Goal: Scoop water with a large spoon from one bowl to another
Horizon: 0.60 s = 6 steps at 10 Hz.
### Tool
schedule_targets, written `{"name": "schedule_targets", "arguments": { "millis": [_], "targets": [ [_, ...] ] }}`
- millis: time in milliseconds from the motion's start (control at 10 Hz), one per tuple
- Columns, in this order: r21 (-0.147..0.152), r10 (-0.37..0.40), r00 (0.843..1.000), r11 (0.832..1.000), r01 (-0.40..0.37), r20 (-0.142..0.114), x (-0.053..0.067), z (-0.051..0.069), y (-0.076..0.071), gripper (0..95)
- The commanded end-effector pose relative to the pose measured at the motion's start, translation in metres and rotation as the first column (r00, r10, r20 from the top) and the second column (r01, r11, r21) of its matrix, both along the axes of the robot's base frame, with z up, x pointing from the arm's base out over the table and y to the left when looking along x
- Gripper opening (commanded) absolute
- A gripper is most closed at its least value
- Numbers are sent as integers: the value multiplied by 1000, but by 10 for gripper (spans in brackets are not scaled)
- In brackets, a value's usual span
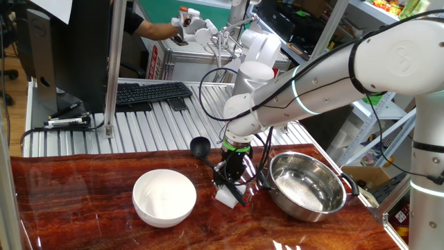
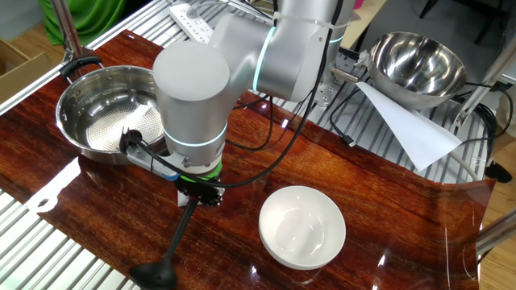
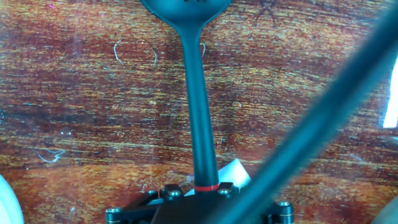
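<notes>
The large spoon (image 1: 200, 146) (image 2: 181, 234) (image 3: 200, 112), a black ladle, lies with its cup on the wooden table and its handle end propped on a white block (image 1: 225, 198) (image 3: 236, 171). My gripper (image 1: 232, 173) (image 2: 197, 193) (image 3: 199, 190) hangs over the handle's red-marked end. Its fingers stand on either side of the handle, with a gap on the left, so it is open. The steel bowl (image 1: 309, 184) (image 2: 97, 113) stands just beside the gripper. The white bowl (image 1: 164, 198) (image 2: 302, 225) is on the other side. I cannot make out water in either bowl.
A second steel bowl (image 2: 423, 60) and a white sheet (image 2: 403, 125) lie on the metal rack beyond the table. A keyboard (image 1: 149, 92) sits behind on the rack. A dark cable (image 3: 323, 118) crosses the hand view. A person's arm (image 1: 156, 29) is at the back.
</notes>
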State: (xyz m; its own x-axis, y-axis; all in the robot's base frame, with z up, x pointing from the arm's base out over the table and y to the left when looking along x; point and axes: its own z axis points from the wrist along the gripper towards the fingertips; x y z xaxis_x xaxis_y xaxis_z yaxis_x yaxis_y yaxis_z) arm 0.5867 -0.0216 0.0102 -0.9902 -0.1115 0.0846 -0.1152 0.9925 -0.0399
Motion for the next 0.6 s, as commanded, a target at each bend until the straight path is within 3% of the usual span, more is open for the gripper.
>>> {"name": "schedule_targets", "arguments": {
  "millis": [100, 500, 600],
  "targets": [
    [-1, 0, 1000, 1000, 0, 4, -1, 1, 0, 190],
    [7, -23, 1000, 1000, 23, 13, -1, 2, -1, 190],
    [15, -36, 999, 999, 36, 13, -1, 2, -1, 380]
  ]
}}
